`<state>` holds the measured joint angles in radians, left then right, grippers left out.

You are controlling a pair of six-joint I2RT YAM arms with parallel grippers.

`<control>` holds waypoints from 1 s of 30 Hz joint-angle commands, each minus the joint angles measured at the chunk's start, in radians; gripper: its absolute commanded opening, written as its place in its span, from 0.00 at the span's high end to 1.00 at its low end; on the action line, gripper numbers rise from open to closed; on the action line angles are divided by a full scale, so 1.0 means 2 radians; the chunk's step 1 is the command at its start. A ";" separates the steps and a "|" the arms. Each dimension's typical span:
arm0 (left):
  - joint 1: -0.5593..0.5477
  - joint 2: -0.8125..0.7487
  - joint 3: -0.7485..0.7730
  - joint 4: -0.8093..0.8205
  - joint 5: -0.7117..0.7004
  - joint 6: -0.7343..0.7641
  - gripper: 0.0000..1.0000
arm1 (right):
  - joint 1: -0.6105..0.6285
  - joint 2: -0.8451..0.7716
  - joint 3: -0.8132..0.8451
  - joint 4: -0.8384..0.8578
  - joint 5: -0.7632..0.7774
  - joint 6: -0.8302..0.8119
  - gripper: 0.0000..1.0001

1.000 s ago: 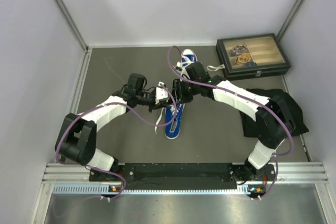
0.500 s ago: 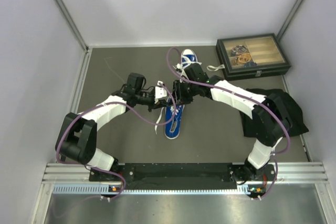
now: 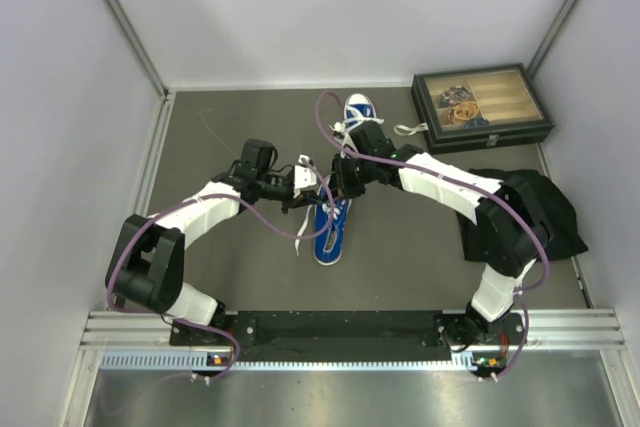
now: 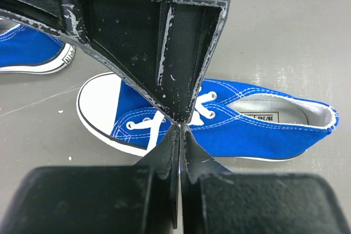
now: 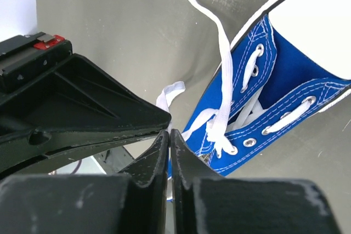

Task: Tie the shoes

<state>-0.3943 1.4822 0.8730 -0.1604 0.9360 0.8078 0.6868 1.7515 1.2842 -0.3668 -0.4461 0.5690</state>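
Observation:
The near blue shoe (image 3: 330, 229) lies mid-table with its white toe cap pointing away from the arm bases; it also shows in the left wrist view (image 4: 258, 127) and the right wrist view (image 5: 285, 89). The far shoe (image 3: 358, 109) lies behind it. My left gripper (image 3: 304, 188) and right gripper (image 3: 332, 185) meet tip to tip just above the near shoe's laces. Both are shut. A white lace (image 5: 218, 69) runs from the eyelets to the right gripper's tips (image 5: 169, 131), and its end (image 5: 171, 89) sticks out beside them. Another lace (image 4: 155, 130) runs behind the left fingertips (image 4: 179, 127).
A dark glass-lidded box (image 3: 480, 107) stands at the back right. A black cloth (image 3: 535, 209) lies at the right under the right arm. A loose lace (image 3: 299, 237) trails left of the near shoe. Grey walls close the table on three sides.
The right gripper has closed. The left arm and both shoes have stayed put.

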 commanded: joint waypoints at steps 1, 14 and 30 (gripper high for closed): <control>0.002 0.002 0.008 -0.006 0.022 0.013 1.00 | 0.003 0.001 0.013 0.005 0.008 -0.014 1.00; 0.104 0.146 0.192 -0.333 -0.051 0.334 0.51 | 0.003 -0.004 0.008 0.004 0.015 -0.021 1.00; 0.067 0.218 0.205 -0.320 -0.087 0.403 0.54 | 0.003 0.003 0.014 0.003 0.021 -0.011 1.00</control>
<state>-0.2283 1.8992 1.2518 -0.7792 0.7757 1.5520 0.6868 1.7535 1.2842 -0.3676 -0.4129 0.5434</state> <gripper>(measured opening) 0.481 0.006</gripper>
